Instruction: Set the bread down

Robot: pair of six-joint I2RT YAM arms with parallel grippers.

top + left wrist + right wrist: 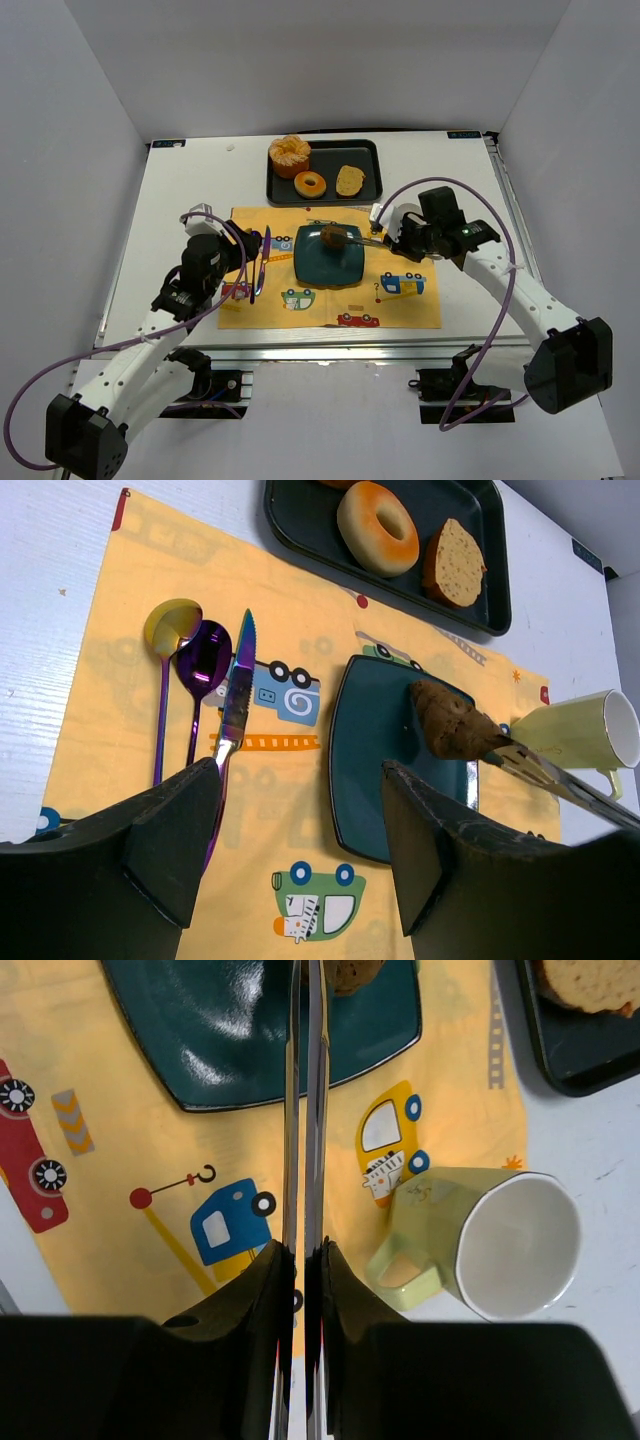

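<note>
Bread, a dark brown piece with its face hard to make out, sits over the teal plate, pinched at the tips of metal tongs; whether it rests on the plate cannot be told. The right gripper has its jaws nearly together, clamping the tongs' two arms. In the right wrist view the bread is cut off at the top edge. The left gripper hangs wide apart and empty above the yellow placemat. A tan slice lies in the black tray. A green mug is largely hidden from above.
</note>
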